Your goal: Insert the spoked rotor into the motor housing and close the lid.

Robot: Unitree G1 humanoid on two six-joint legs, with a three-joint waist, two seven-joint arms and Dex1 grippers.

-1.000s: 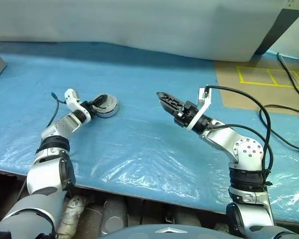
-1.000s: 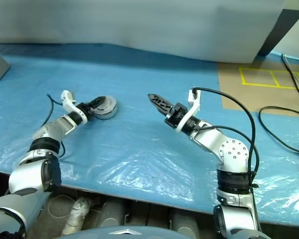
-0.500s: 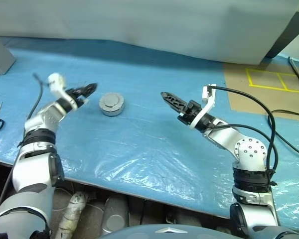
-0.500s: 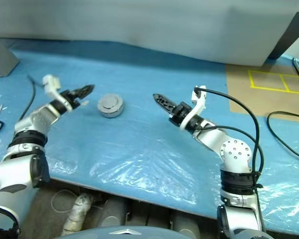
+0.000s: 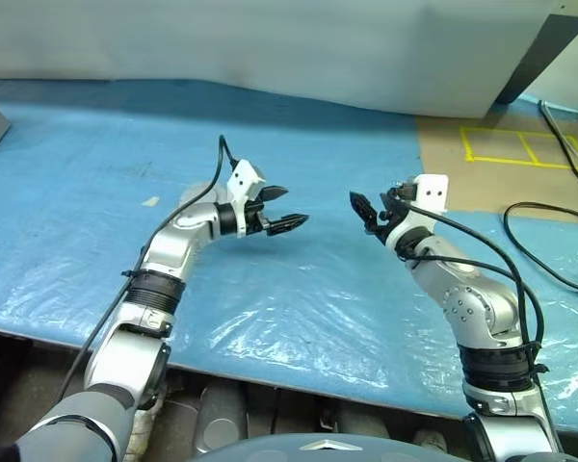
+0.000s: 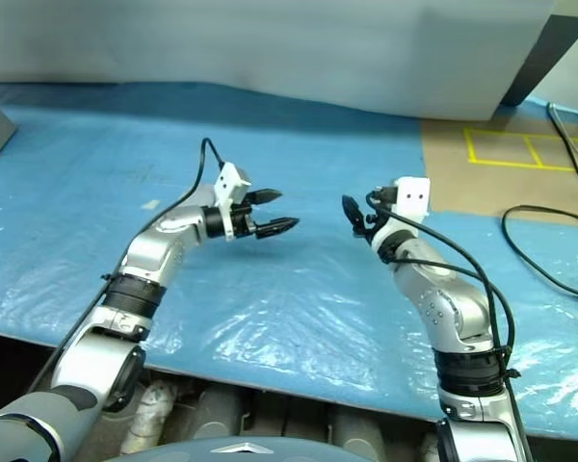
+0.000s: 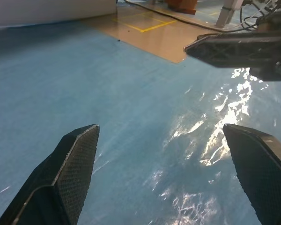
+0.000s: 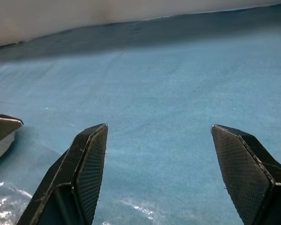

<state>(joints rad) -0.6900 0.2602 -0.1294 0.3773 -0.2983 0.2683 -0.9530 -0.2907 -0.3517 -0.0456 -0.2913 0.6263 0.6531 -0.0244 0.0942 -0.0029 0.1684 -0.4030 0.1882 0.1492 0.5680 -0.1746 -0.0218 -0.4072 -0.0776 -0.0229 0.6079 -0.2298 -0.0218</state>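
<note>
Both arms reach out level above the blue-covered table [image 5: 299, 289], fingertips turned toward each other with a gap between. The left hand [image 5: 281, 207] points across toward the right hand [image 5: 366, 209]; its fingers are spread wide and hold nothing. The right hand's fingers are also parted and empty. The motor housing is hidden behind the left arm, so its look cannot be told.

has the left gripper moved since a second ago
Yes. The left gripper has swung toward the right gripper, nearer the yellow tape marks, and stands open.
</note>
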